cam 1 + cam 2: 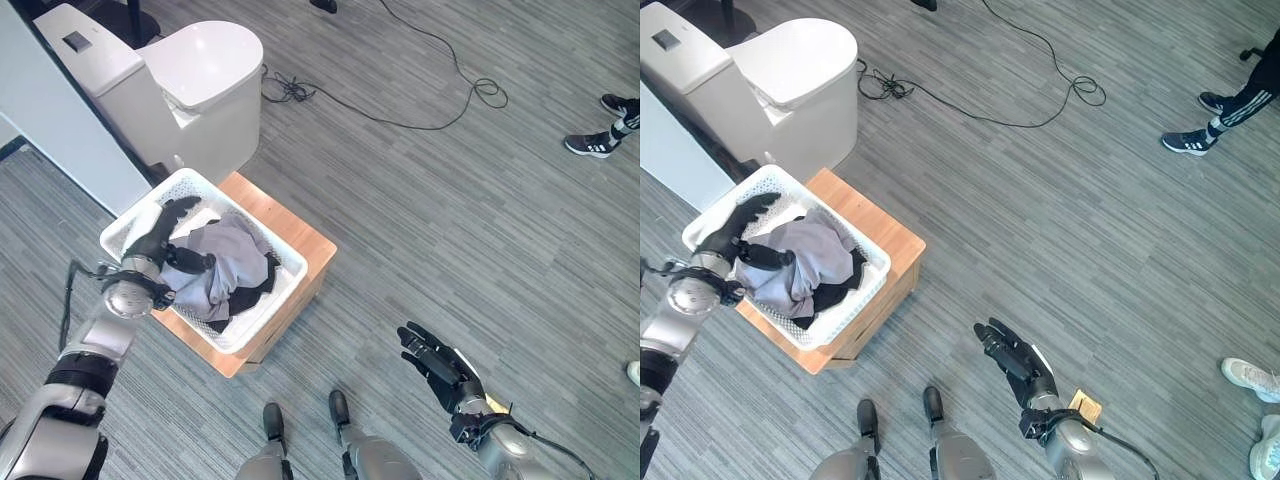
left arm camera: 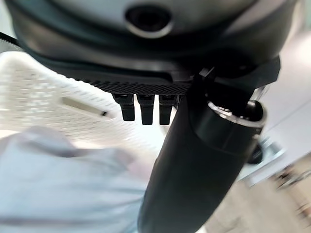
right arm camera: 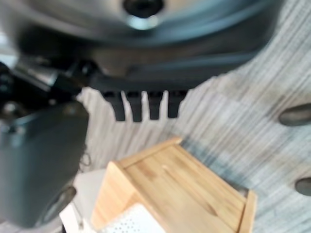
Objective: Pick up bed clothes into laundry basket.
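- The place looks like a staged test room, set up as a mock home rather than a lived-in one.
- A white toilet (image 1: 185, 85) stands on open grey plank-patterned floor (image 1: 450, 230), with no bathroom walls around it.
- A white laundry basket (image 1: 140, 215) holding bed clothes (image 1: 215, 265) sits on a low wooden stand (image 1: 300, 240).
- A person's shoes (image 1: 592, 143) stand nearby, watching.

Left arm: extended forward from the lower left, silver-grey forearm angled upward, wrist bent. Left hand (image 1: 158, 240): dark, fingers straight, thumb splayed sideways. Right arm: entering from the lower right, forearm raised. Right hand (image 1: 432, 362): dark, fingers straight and spread, holding nothing.
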